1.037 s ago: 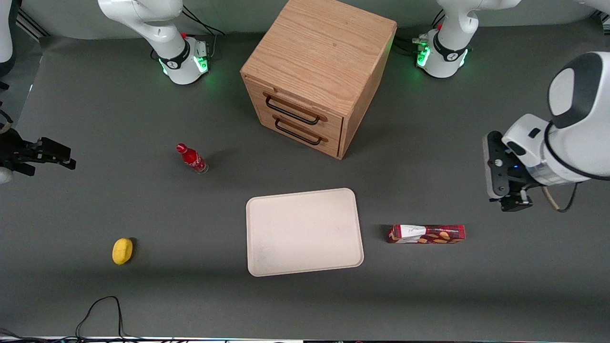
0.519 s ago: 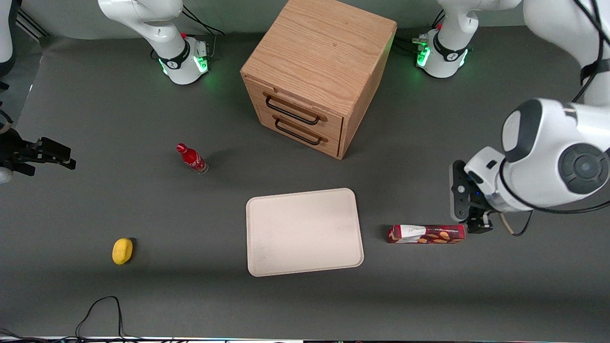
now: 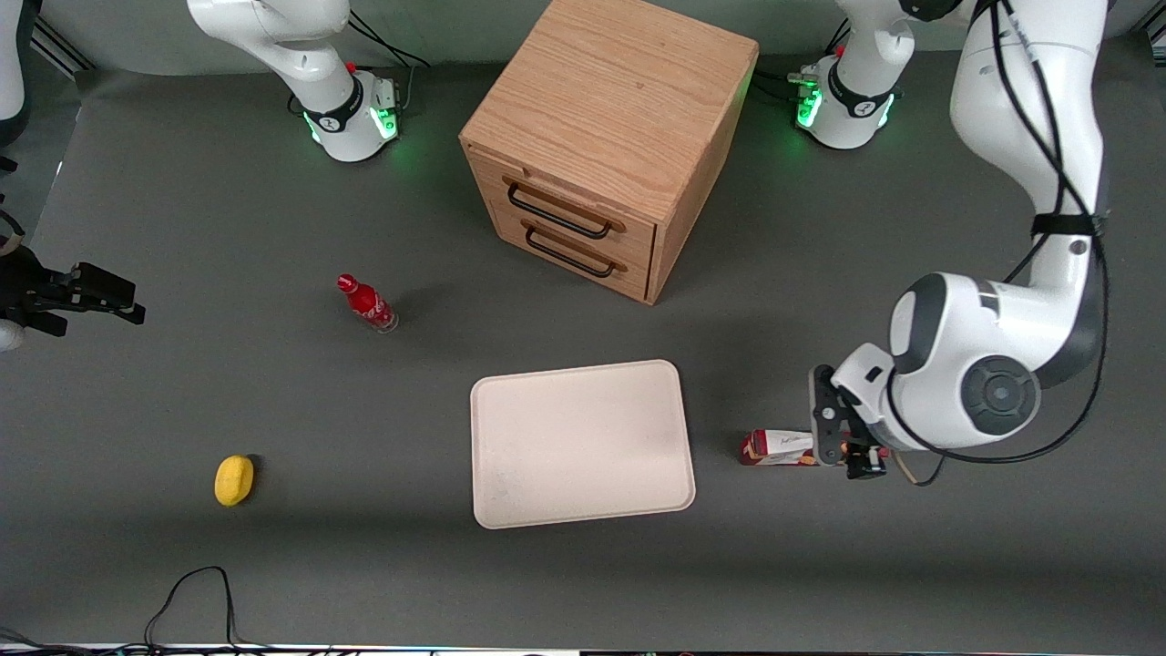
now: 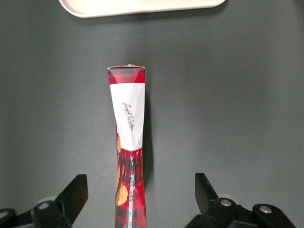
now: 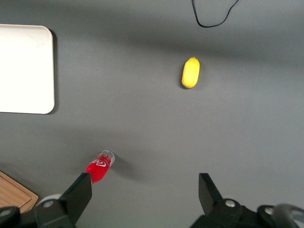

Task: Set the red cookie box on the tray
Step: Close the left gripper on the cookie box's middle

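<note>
Approach step: gripper [image 4: 137,199] hangs over the cookie box [image 4: 128,156], jaws spread wide and empty, box lying on the table beside the tray [image 3: 583,444]; next move likely needs descent, then closing.

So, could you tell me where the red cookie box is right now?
The red cookie box lies flat on the table beside the tray, toward the working arm's end, with the open gripper straddling it.

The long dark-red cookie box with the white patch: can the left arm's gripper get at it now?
Probably yes. The gripper hangs open directly above the dark-red cookie box, one finger on each side, nothing between.
</note>
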Controlling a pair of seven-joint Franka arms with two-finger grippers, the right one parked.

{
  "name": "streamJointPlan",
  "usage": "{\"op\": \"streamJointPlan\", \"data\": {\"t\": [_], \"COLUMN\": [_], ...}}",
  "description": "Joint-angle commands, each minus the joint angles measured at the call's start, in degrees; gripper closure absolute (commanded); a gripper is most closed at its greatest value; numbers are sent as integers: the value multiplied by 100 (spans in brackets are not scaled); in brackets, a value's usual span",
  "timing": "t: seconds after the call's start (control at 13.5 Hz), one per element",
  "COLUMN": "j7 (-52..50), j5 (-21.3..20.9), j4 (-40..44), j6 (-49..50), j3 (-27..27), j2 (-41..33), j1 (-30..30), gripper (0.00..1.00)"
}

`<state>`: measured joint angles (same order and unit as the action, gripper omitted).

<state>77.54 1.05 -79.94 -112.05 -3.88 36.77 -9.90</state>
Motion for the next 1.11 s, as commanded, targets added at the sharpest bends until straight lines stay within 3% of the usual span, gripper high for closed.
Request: {"op": "streamJointPlan", "data": {"t": [0.0, 0.59, 0.74, 0.81, 0.89, 0.96, 1.04], "j7": [-204, -204, -161, -99, -3, 42, 68], "j5": [-114, -97, -123, -140, -245, -333, -343], "j4": [-441, -962, -962, -962, -962, -962, -953], "j6": [-430, -1319, -1476, -1521, -1591, -1644, -1644], "j3": [63, 54, 54, 54, 54, 54, 54], "j2": [-4, 146, 190, 199, 199, 199, 207], "j1": [-83, -74, -74, -74, -74, -91, -100], "gripper": [0, 6, 12, 24, 65, 99, 100]}}
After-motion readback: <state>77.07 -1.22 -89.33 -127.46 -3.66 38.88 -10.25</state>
